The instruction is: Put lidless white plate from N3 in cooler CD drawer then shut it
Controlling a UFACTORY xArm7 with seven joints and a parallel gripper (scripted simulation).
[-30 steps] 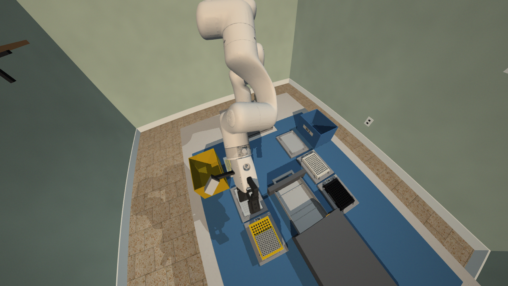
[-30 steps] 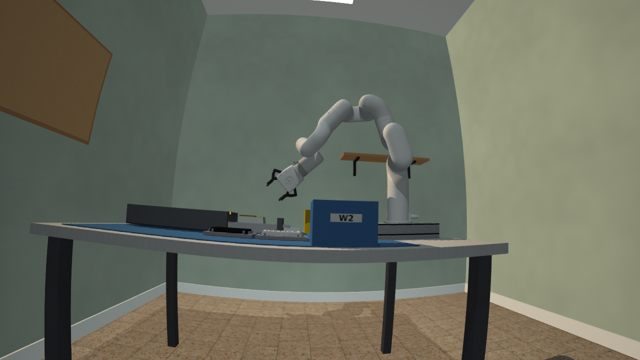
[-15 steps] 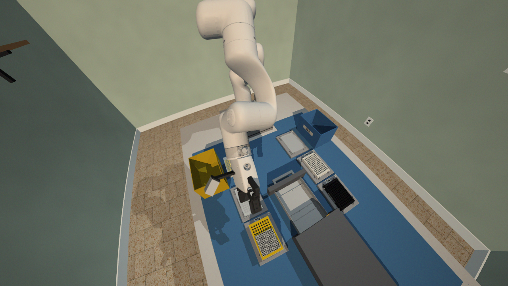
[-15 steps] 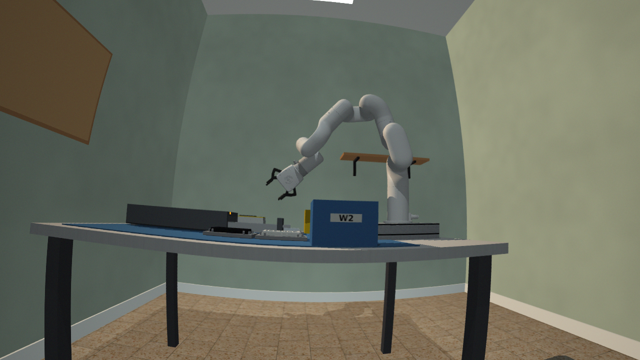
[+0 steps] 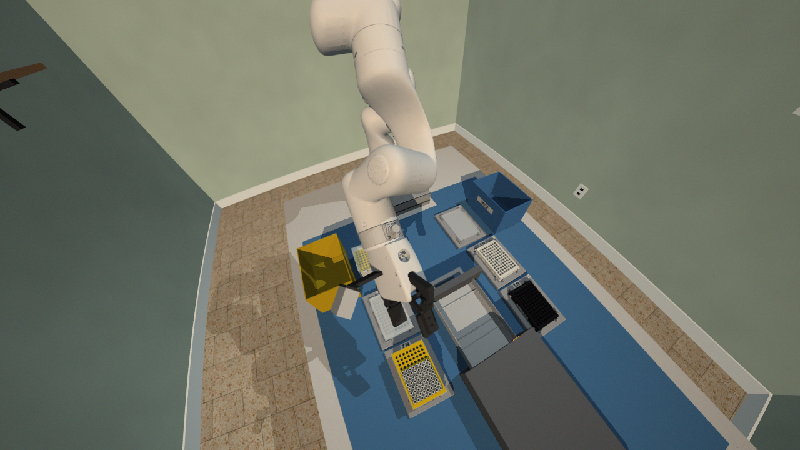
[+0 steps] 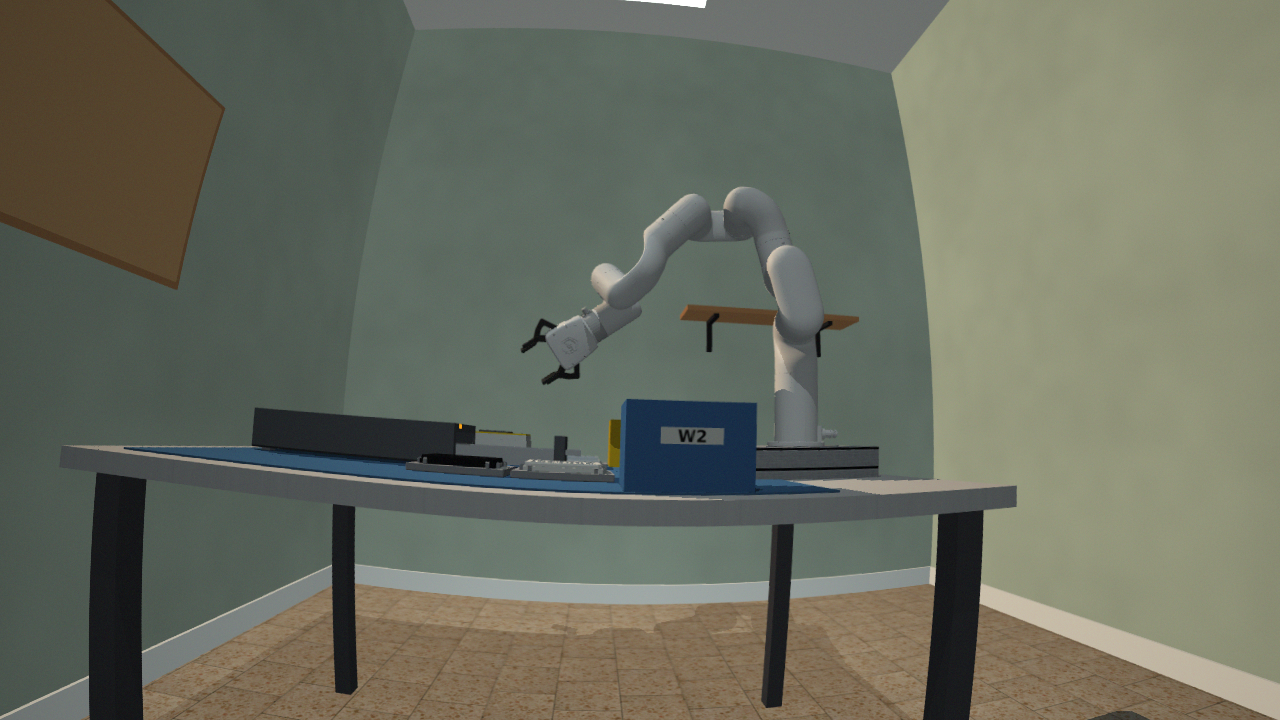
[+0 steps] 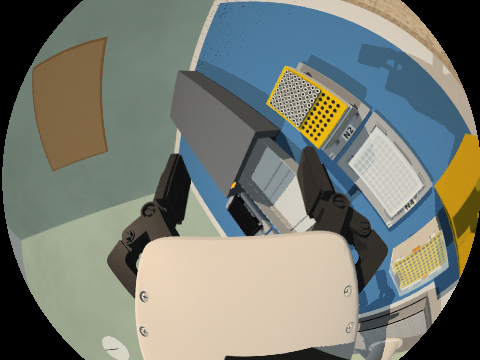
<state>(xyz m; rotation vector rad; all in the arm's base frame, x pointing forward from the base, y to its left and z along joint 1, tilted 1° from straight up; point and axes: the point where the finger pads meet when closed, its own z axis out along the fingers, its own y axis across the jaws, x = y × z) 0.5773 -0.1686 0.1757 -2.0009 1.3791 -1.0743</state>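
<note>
A white plate lies uncovered in nest N4 on the blue mat, partly hidden by my fingers; it shows whole in the wrist view. The dark cooler CD has its drawer pulled out, bar handle toward the arm's base. Its amber lamp is lit. My gripper is open and empty. It hangs high above the bench, tilted, over the strip between the plate and the drawer. In the wrist view the fingers frame the open drawer.
The yellow tip box stands in the nest beside N4. A yellow bin and a small yellow plate lie to the left. The blue bin W2, a lidded plate, a grey-white plate and a black plate lie to the right.
</note>
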